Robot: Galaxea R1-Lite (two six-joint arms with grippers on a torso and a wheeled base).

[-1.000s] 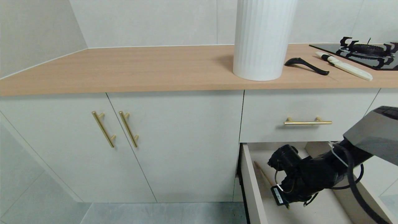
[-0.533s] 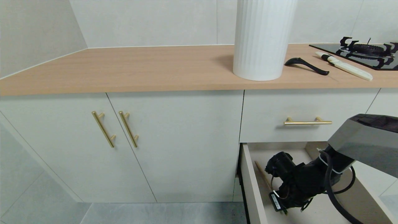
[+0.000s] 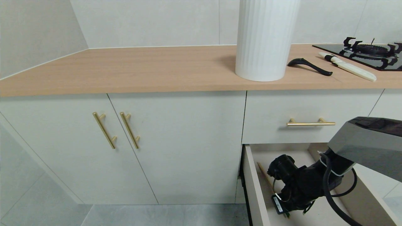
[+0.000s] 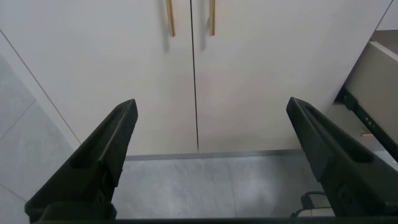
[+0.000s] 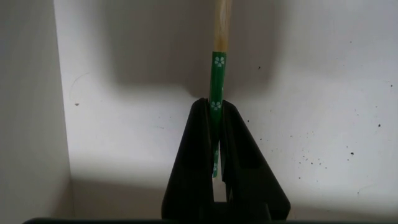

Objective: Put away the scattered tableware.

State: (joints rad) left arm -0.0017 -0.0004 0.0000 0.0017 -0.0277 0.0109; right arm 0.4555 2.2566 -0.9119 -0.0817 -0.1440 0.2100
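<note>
Lower now, the right gripper (image 5: 216, 107) has sunk into the drawer (image 3: 252, 188) — pinched tight on a chopstick (image 5: 218, 62) near the floor. Meanwhile the left gripper (image 4: 211, 109) gapes wide. Risk: opening while tilted — it skitters or snags a finger.

The drawer wall (image 3: 253, 185) stands just beside the right end effector (image 5: 217, 109), which pinches a chopstick (image 5: 219, 65); open drawer bottom (image 5: 323, 93) stretches beyond. The left end effector (image 4: 211, 106) hangs spread before shut cupboard doors (image 4: 261, 74).

Chopstick (image 3: 264, 175) in open drawer (image 3: 253, 188) — vase (image 3: 265, 40), spoon (image 3: 309, 66), knife (image 3: 348, 67) on counter (image 3: 141, 69) above, stove (image 3: 367, 51) far rt.
</note>
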